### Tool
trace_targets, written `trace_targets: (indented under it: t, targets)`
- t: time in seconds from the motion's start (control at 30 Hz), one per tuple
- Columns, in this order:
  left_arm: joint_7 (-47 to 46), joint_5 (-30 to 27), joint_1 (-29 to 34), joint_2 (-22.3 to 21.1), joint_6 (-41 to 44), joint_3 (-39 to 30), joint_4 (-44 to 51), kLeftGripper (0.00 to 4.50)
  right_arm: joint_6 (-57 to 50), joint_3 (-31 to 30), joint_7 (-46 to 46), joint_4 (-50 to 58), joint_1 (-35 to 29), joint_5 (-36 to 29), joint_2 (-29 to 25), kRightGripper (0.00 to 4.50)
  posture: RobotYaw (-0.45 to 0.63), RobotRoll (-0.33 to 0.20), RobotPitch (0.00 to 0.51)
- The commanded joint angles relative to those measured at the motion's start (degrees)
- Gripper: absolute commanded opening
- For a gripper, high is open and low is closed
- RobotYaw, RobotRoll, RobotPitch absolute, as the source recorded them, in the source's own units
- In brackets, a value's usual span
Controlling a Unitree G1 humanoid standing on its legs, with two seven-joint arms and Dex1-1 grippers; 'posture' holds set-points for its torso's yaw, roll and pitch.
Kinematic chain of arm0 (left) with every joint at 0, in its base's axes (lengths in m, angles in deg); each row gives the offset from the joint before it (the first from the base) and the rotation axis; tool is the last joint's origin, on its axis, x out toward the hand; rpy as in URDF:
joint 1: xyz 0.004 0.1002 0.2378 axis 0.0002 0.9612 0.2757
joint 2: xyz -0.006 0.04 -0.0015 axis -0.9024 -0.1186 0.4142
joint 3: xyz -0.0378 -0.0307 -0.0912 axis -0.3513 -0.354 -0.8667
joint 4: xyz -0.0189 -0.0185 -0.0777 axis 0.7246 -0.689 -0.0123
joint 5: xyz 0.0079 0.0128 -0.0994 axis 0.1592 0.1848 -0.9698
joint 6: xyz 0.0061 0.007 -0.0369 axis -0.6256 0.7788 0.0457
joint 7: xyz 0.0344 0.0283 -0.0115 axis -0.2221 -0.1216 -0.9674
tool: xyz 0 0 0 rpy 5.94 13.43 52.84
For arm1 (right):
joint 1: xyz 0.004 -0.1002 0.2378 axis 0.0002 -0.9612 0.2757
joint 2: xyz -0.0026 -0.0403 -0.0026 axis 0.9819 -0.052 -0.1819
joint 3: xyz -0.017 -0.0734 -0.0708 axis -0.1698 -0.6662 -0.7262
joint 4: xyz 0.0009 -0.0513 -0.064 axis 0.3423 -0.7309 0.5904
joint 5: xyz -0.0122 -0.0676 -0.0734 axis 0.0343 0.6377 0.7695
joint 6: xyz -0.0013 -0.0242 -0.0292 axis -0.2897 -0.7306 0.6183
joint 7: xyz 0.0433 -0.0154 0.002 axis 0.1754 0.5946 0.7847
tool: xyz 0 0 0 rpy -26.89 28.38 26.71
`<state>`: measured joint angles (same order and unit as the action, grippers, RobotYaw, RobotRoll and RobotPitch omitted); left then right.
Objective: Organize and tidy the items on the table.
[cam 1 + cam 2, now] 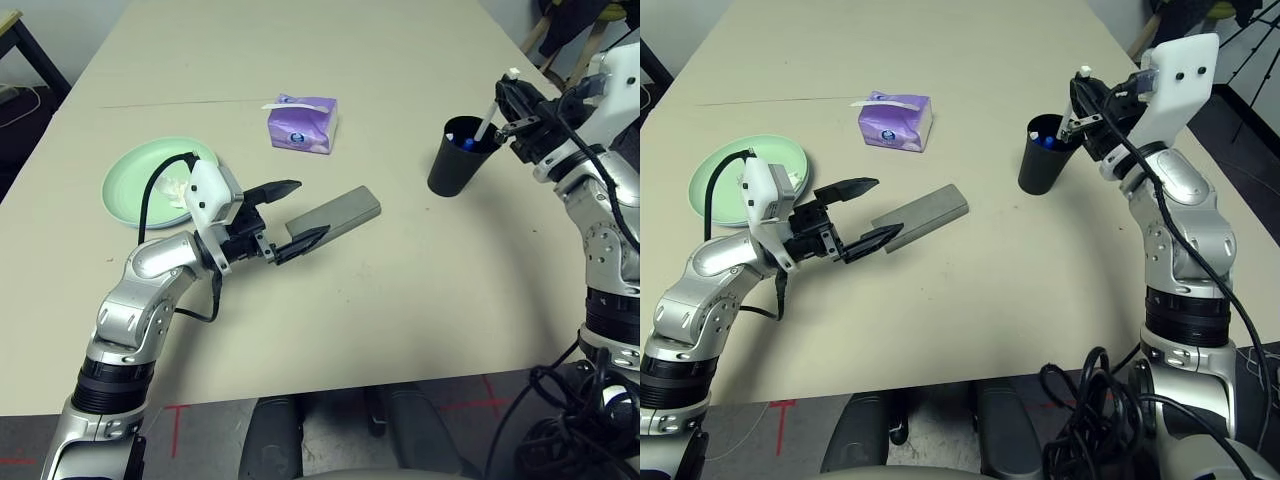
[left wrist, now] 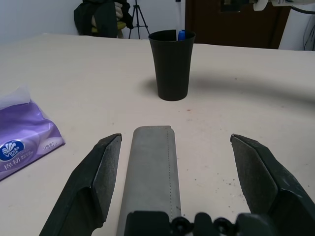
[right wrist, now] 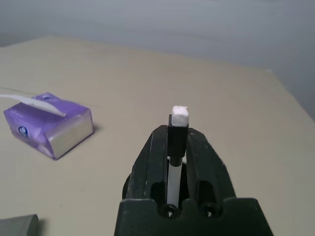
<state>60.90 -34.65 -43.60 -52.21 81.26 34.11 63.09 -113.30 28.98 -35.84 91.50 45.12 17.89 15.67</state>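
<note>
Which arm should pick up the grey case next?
Left. The left tool is open, with its fingers above the near end of the grey glasses case. The right tool is over the black cup, shut on a white pen.

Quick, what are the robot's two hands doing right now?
Left tool: open, holding nothing, fingers above the grey case.
Right tool: closed on a white pen above the black cup.

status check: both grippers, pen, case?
Left gripper open, above grey glasses case end. Right gripper shut on white pen, lower end in black cup. Nothing blocking.
</note>
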Motion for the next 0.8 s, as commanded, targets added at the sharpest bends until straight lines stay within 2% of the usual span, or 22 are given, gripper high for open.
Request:
trace_targets:
  t: [0.03,0.23,0.47,0.8]
  targets:
    - [0.48,0.28,-0.08,-0.55,0.19,0.23,0.19,4.5,-0.73,-0.64,-0.41,0.79,-0.75,0.53,-0.41,2.1,-0.03,0.0,0.163]
    - [0.18,0.45,0.22,-0.4,-0.06,0.1,0.3,4.5,-0.02,-1.39,0.24,-0.4,0.06,0.74,-0.52,4.37,-0.02,0.0,0.146]
    - [-2.03,0.74,-1.28,0.43,-0.03,-0.73,-0.5,4.5,2.01,-3.23,-1.21,-2.79,2.92,2.31,1.1,4.45,-0.01,0.0,0.13]
    - [-12.86,0.29,-5.42,4.15,2.95,-5.41,-0.71,4.5,9.59,-7.34,-4.57,-10.2,8.44,9.68,3.86,4.45,0.02,0.0,0.1]
